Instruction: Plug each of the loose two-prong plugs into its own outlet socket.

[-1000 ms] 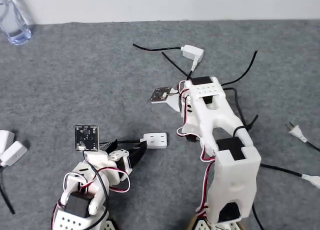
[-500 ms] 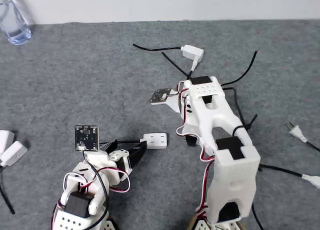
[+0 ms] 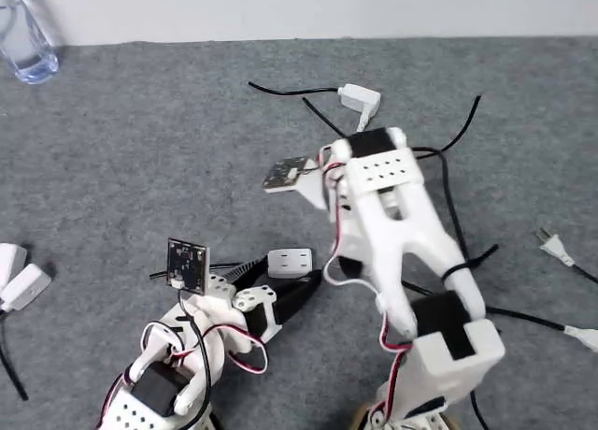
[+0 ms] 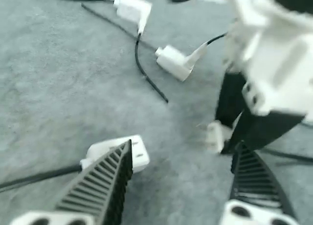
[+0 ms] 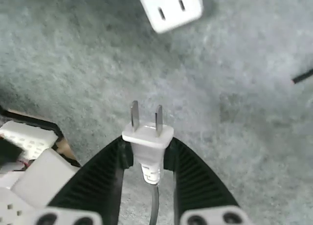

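Lab bench (grey felt mat (image 3: 140, 168))

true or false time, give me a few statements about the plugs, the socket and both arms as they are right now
1. The right arm's jaws grip a two-prong plug. True.
2. That plug is already plugged in. False: its prongs are bare, and the socket lies apart, ahead of them.
3. The left arm's jaws are clamped shut. False: they stand wide open.
4. Another loose plug lies on the grey mat. True.
5. A red mug stands at the far left corner. False: a clear glass stands there.
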### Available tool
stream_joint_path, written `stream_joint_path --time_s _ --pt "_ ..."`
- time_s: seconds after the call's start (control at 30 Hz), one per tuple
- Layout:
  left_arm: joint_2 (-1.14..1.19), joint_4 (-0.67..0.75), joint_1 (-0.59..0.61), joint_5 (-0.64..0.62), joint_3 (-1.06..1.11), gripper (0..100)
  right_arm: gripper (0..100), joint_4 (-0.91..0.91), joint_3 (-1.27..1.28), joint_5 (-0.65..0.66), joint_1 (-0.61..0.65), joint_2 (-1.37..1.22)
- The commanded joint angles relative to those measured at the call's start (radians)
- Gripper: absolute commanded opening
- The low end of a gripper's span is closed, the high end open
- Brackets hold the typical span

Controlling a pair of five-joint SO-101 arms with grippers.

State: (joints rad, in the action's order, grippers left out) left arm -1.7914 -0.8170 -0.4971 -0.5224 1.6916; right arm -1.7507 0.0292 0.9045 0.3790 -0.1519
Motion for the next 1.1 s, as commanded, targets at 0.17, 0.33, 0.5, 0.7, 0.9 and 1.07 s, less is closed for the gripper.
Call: stream_joint_path --time_s 0.17,0.33,0.5,0.7,0.9,1.07 --pt "-0.006 -0.014 0.015 -0.014 -0.007 31 0.8 -0.044 0.002 -0.046 0.200 0.096" --pt "-0.006 -0.005 0.068 -0.012 -0.007 31 0.8 -0.047 0.015 -0.017 0.165 0.153" --pt "-0.006 0.005 0.072 -0.014 -0.007 31 0.8 -0.047 0.049 0.026 0.085 0.165" --pt "-0.006 0.006 0.071 -0.012 -0.007 31 0.8 -0.047 0.087 0.058 0.044 0.213" --pt "-0.006 0.003 0.071 -0.009 -0.007 31 0.8 -0.047 0.091 0.054 0.051 0.278" --pt "-0.006 0.003 0.071 -0.009 -0.007 31 0.8 -0.044 0.098 0.032 0.105 0.286"
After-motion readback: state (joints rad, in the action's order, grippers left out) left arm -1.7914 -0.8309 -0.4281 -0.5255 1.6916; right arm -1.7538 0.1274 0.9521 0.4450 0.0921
